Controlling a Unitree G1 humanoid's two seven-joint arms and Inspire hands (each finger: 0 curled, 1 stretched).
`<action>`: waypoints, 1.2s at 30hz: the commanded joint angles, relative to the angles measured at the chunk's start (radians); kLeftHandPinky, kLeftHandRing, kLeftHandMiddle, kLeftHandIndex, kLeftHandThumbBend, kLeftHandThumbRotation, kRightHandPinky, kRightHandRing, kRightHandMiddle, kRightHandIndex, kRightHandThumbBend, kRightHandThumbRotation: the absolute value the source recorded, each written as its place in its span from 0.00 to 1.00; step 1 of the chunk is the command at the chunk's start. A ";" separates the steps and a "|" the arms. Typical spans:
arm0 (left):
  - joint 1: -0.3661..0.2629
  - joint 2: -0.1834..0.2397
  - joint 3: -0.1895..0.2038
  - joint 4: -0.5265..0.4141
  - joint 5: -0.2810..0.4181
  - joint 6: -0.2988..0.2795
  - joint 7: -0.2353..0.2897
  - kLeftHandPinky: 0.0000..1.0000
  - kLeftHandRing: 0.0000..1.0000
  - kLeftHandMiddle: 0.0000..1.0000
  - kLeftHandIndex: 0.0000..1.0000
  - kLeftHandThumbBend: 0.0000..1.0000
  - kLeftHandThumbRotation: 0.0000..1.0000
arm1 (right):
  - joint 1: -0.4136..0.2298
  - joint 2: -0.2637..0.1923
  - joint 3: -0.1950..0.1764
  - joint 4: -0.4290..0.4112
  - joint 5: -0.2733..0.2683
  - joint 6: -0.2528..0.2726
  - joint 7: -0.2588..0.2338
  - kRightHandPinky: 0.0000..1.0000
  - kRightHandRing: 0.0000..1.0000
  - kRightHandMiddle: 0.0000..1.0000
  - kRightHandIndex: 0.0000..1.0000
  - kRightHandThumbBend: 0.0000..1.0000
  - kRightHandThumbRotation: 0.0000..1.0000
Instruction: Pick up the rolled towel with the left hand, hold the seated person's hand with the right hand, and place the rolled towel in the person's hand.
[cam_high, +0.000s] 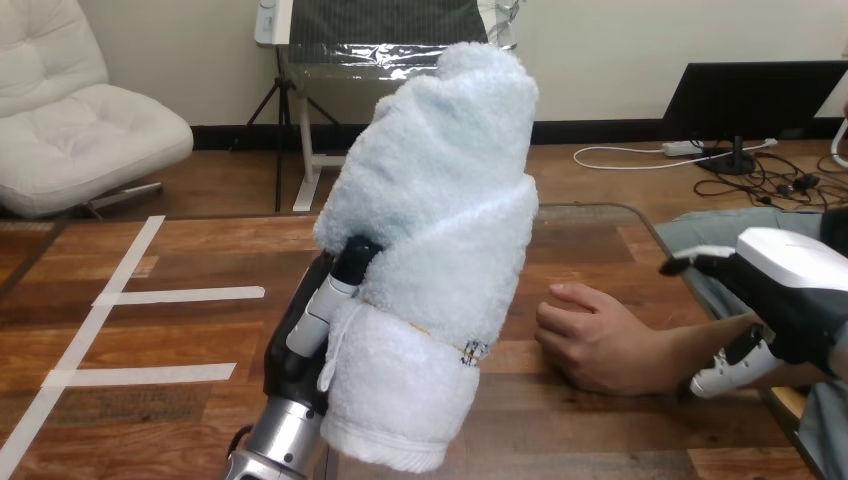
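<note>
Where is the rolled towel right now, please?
The rolled towel stands upright at the head view's centre, gripped by the left hand, just left of the person's hand.

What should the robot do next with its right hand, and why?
Probably close the right hand round the person's wrist: it sits open there, fingers above and thumb below, while the left hand holds the rolled towel aloft.

Rolled towel (430, 230) hides left robot hand's (300, 335) palm.

Rolled towel (440, 230), pale blue terry, upright, raised above table (180, 250), clasped low by left hand (320, 320), person's hand (600, 340), loosely curled, resting on table right of towel
</note>
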 joint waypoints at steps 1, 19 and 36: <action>-0.020 -0.108 0.006 -0.054 -0.027 -0.030 -0.002 0.25 0.31 0.39 0.45 0.76 0.01 | -0.097 -0.056 0.029 0.017 -0.021 0.016 0.044 0.88 0.94 0.94 0.88 0.84 0.00; -0.016 -0.102 0.005 -0.043 -0.024 -0.038 -0.017 0.24 0.30 0.39 0.46 0.76 0.03 | -0.181 -0.110 0.119 0.107 -0.084 0.022 0.151 0.90 0.95 0.95 0.89 0.83 0.00; -0.011 -0.100 0.009 -0.045 -0.034 -0.033 -0.012 0.25 0.31 0.39 0.47 0.76 0.02 | -0.241 -0.138 0.186 0.209 -0.123 -0.033 0.180 0.91 0.96 0.95 0.90 0.82 0.00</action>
